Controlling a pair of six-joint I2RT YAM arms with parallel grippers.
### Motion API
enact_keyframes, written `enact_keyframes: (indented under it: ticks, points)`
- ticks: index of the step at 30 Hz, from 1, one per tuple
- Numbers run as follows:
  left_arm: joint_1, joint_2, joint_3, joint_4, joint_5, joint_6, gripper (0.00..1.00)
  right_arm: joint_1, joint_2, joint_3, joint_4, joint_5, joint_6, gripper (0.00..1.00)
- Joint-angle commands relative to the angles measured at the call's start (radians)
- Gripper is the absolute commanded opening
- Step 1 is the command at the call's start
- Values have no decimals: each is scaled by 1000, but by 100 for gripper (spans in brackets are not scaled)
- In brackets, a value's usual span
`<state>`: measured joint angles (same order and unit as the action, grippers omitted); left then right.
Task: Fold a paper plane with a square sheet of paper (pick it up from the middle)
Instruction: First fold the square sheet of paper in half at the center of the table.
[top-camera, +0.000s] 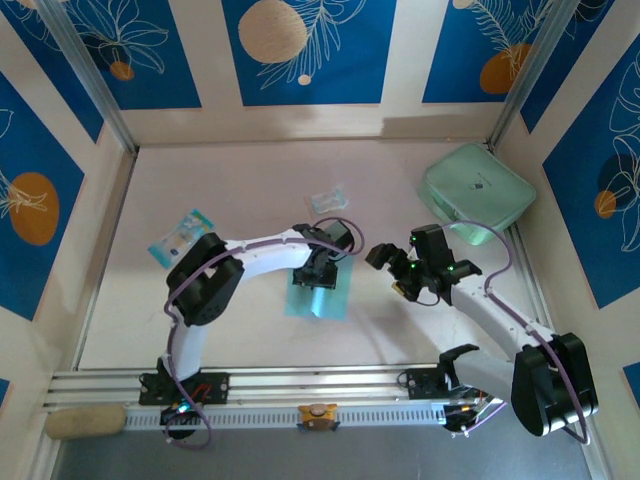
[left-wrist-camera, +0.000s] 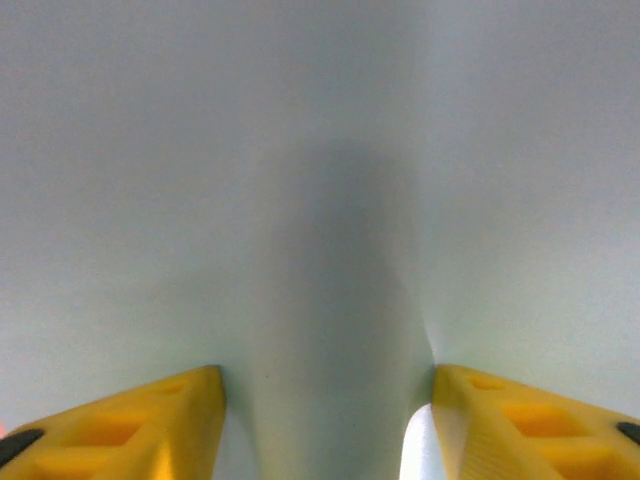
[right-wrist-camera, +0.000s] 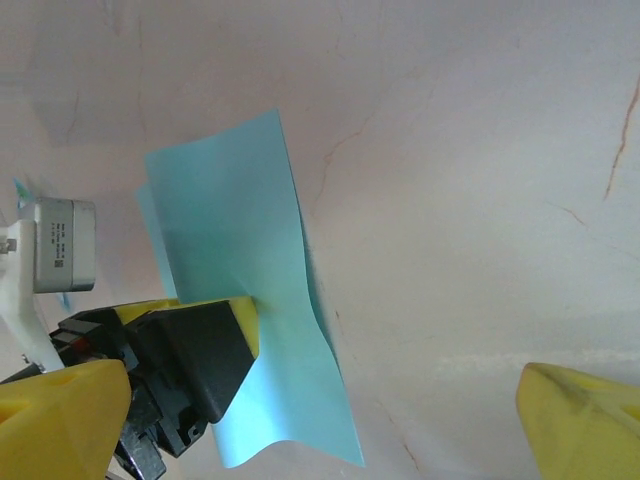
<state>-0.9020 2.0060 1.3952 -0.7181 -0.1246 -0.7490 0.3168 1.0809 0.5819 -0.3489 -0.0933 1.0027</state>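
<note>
- Nothing is folded yet: the square sheet of paper (top-camera: 322, 300) shows no crease.
- Left end effector (left-wrist-camera: 325, 420) straddles its puckered middle; grip unclear.
- Right end effector (right-wrist-camera: 320, 410) beside it stands spread.

Square sheet of paper (top-camera: 320, 300): thin, plain light-blue, on pale counter (top-camera: 250, 180) near centre, slightly toward near edge. Sheet not flat. Middle buckled into soft rounded ridge between yellow fingers (left-wrist-camera: 150, 425) of left tool (left-wrist-camera: 327, 395), which stand apart, one either side of hump. From right wrist camera: far corner sharp, long side edge bent upward off counter, near edge curling. Surface smooth, colour even, outline roughly square.
</note>
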Motion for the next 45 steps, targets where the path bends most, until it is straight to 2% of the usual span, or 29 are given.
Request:
enact_keyframes:
  ticks: [1, 5, 7, 11, 14, 18, 24, 30, 37, 45]
  points:
    - [-8, -35, -57, 40, -5, -4, 46, 3, -23, 9, 6, 0, -4, 99]
    - [1, -87, -99, 102, 23, 8, 33, 10, -24, 19, 11, 4, 4, 99]
    - [13, -112, -115, 136, 65, 23, 31, 17, -24, 31, 4, 20, 6, 99]
    - [47, -182, -170, 233, 160, 34, 32, 26, -20, 47, -2, 35, 10, 99]
    - [95, -246, -235, 350, 281, 15, 32, 33, -15, 58, -11, 43, 13, 99]
    - [161, -320, -343, 540, 449, -51, 33, 38, -13, 73, -16, 51, 18, 99]
    - [221, -386, -459, 827, 615, -170, 33, 44, -9, 82, 9, 50, 13, 99]
    - [259, -412, -614, 1153, 631, -329, 34, 43, 3, 101, 54, 30, -16, 99]
    - [265, -336, -689, 1407, 667, -423, 34, 44, 19, 105, 116, -22, -33, 100]
    - [262, -243, -723, 1497, 672, -467, 34, 36, 19, 94, 145, -92, -70, 98]
